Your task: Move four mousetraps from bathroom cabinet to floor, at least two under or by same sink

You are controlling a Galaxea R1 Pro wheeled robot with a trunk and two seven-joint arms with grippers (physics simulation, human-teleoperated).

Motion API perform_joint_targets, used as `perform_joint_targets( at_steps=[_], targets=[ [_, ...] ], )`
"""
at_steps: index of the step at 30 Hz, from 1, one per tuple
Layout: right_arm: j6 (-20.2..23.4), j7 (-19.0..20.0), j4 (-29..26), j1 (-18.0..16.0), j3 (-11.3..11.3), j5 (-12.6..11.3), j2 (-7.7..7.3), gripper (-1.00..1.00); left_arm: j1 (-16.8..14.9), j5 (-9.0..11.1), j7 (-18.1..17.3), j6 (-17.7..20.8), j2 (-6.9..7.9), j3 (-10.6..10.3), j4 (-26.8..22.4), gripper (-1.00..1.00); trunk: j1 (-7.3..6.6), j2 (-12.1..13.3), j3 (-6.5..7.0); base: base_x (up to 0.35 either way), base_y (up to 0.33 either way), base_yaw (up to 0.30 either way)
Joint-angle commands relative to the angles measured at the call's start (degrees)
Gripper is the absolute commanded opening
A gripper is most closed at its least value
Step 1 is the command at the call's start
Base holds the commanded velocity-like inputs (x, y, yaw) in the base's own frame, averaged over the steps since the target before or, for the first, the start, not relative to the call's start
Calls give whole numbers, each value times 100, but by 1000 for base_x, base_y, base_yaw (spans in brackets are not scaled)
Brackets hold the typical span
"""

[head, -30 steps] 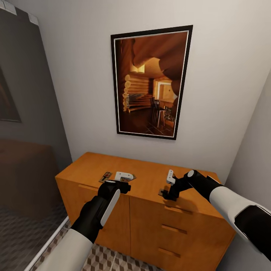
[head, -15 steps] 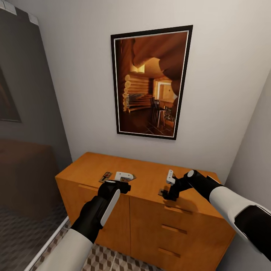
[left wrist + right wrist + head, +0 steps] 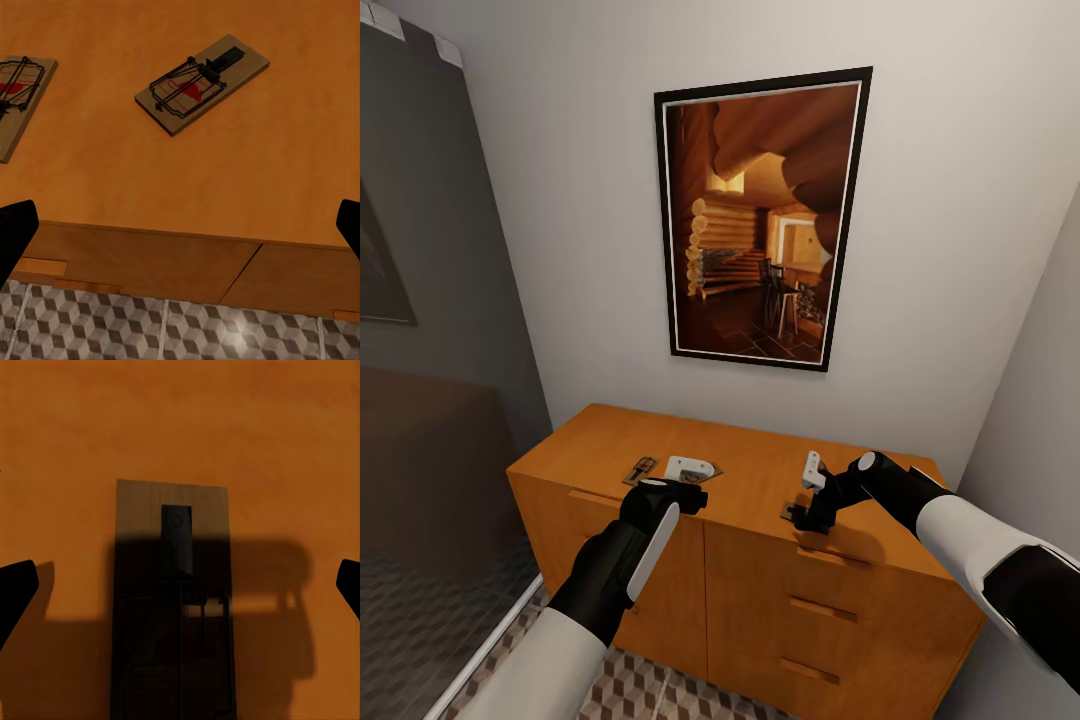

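Two mousetraps lie on the orange-brown cabinet [image 3: 750, 455] top: one mousetrap [image 3: 201, 84] in full view, another mousetrap [image 3: 15, 101] cut by the frame edge. In the head view one of these traps [image 3: 641, 468] shows just beyond my left gripper [image 3: 685, 495]. The left gripper [image 3: 182, 225] is open above the cabinet's front edge, short of both traps. My right gripper [image 3: 800, 518] hangs low over the cabinet top. In its wrist view the right gripper [image 3: 182, 585] is open, with a third mousetrap [image 3: 172, 585] lying lengthwise in shadow between the spread fingers. The cube-patterned floor [image 3: 150, 330] shows below.
A framed picture [image 3: 765, 215] hangs on the wall behind the cabinet. A dark glass partition [image 3: 430, 400] stands at the left and a grey wall [image 3: 1030, 420] closes the right. Drawer fronts with bar handles [image 3: 822, 608] face me.
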Motion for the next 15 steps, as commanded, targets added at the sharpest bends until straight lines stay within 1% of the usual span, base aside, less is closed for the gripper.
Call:
perform_joint_targets(
  at_steps=[1, 9, 15],
  targets=[
    [44, 28, -18, -1, -17, 28, -4, 100, -5, 58, 53, 17, 0, -8, -4, 100, 1, -6, -8, 0, 0, 0],
    [-70, 49, -15, -1, -20, 32, -5, 100, -5, 57, 53, 17, 0, -7, -4, 100, 1, -6, -8, 0, 0, 0],
    [-109, 234, -15, -1, -23, 32, -4, 100, -5, 58, 53, 17, 0, -7, -4, 100, 1, -6, -8, 0, 0, 0]
  ],
)
